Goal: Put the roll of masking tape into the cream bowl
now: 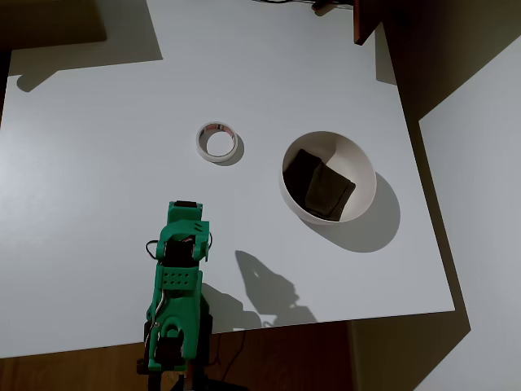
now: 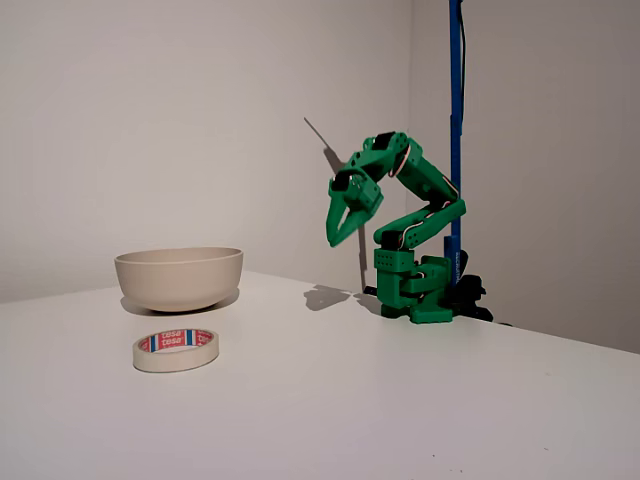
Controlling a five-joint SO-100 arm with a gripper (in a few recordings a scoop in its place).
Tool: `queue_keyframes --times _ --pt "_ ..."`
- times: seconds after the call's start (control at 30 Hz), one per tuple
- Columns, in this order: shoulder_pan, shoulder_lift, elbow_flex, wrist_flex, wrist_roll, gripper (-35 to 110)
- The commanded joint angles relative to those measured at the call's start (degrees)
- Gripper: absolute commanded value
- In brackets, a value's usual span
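Two items noted on the white surface (image 1: pixel 98 163): the roll of masking tape (image 1: pixel 218 142) lies flat, near the cream bowl (image 1: pixel 362 167) but apart from it (dark square pieces (image 1: pixel 321 186) sit inside the bowl). My gripper (image 2: pixel 336 232) hangs in the air well away from the bowl, pointing down, fingers pressed nearly together, carrying nothing.

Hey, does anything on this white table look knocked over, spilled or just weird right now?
Nothing stands out. The off-white roll of masking tape lies flat, apart from the upright round cream bowl, which holds dark brown square pieces. The green gripper hangs above the white table, holding nothing.
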Motion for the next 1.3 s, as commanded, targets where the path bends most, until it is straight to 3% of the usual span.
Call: queue_keyframes --times 0.0,0.53,0.8,1.27 --pt "2.20 -9.67 -18.90 4.83 -0.09 -8" --pt "15.29 -57.92 -65.92 15.91 -4.48 -8" --pt "12.57 -80.16 -92.20 22.50 -5.89 -8" --pt "7.91 -100.99 -106.08 22.59 -5.19 -4"
